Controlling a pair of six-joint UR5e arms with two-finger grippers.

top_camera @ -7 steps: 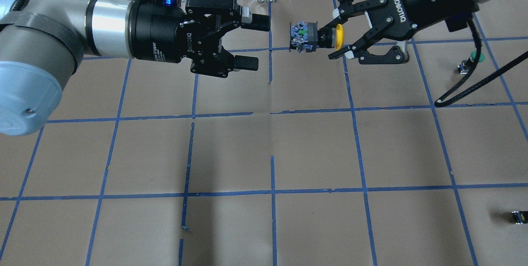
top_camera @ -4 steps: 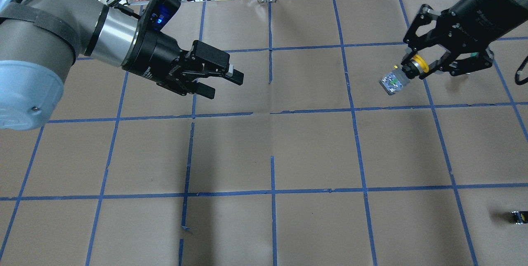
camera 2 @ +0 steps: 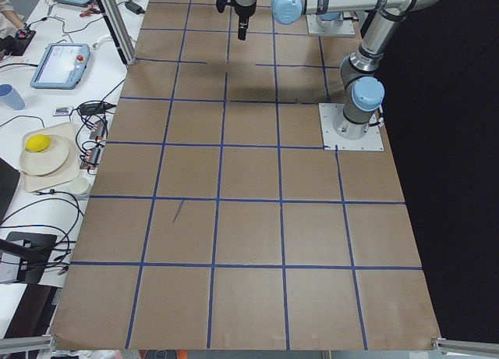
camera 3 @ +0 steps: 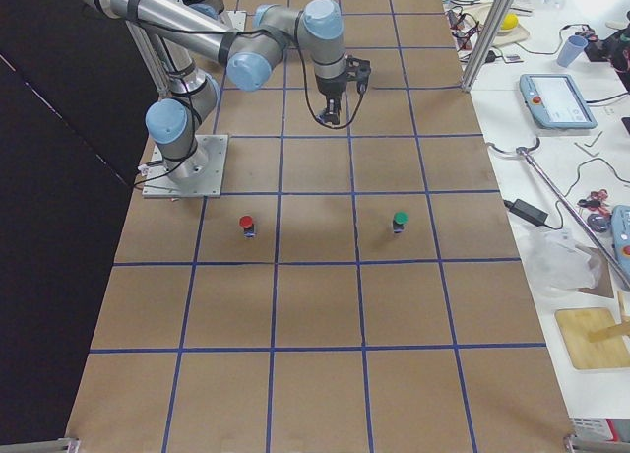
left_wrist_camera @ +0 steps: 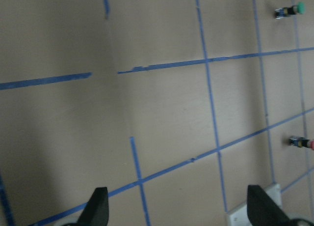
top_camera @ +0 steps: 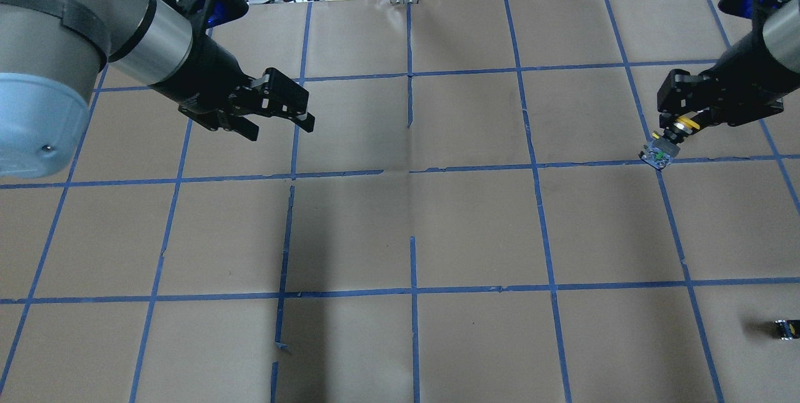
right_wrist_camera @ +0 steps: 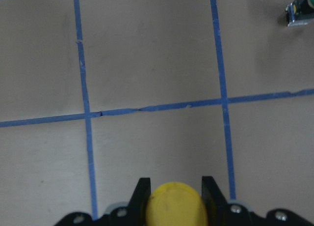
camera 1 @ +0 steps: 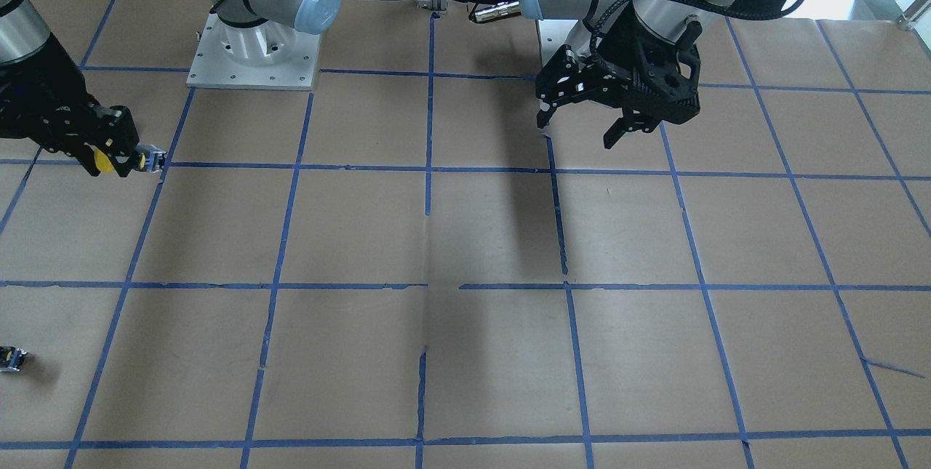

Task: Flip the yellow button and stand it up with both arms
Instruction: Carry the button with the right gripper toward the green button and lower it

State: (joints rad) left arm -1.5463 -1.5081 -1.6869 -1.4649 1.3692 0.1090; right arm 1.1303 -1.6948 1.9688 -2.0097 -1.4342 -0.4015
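right end effector (top_camera: 678,125) is pinching yellow mushroom-cap plastic button (top_camera: 664,144) at the cap, block base pointing below, likely for upright set-down | left end effector (top_camera: 281,128) is hovering spread, empty, well apart

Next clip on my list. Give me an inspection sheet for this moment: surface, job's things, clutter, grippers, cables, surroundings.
Surface: brown paper with a blue tape grid, the tape broken in places.
Job's things: yellow button held by its cap, base downward; it is clear of the paper.
Clutter: red button, green button.
Grippers: right gripper shut on the yellow button; left gripper open, empty.
Cables: black cable looped at the left wrist.
Surroundings: side bench with a pendant and a plate.
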